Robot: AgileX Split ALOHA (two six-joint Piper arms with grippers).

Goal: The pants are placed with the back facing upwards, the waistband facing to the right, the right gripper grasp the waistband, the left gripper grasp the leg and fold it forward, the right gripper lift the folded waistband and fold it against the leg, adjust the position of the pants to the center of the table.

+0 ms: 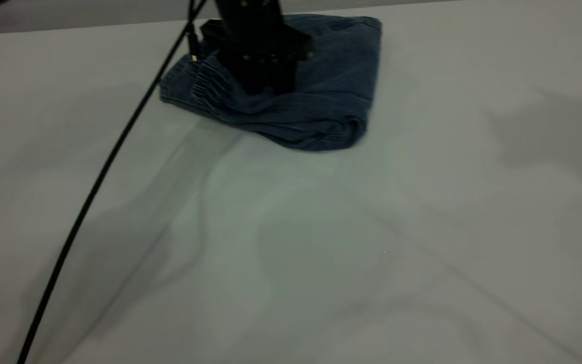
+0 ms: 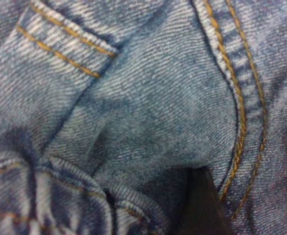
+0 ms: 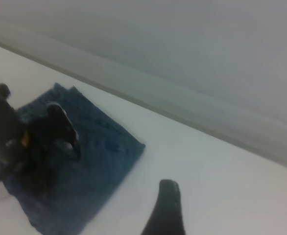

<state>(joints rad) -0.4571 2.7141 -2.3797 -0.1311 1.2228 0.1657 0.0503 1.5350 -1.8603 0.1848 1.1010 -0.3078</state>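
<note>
The denim shorts (image 1: 316, 86) lay folded into a thick, rumpled bundle at the far edge of the smooth white-grey desk (image 1: 321, 242), gathered elastic waistband (image 1: 205, 83) toward the left. The left gripper (image 1: 263, 76) pressed down onto the cloth; whether its jaws were wide or narrow cannot be told. The right gripper (image 3: 165, 210) hung apart above the bare desk, only one dark finger showing.

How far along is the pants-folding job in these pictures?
Done: the pants lie folded into a compact bundle. In hand: the left gripper presses down on the bundle near the gathered waistband; the right gripper hangs clear of it. Left: the bundle sits near the far edge of the table, so moving it to the center remains.
</note>
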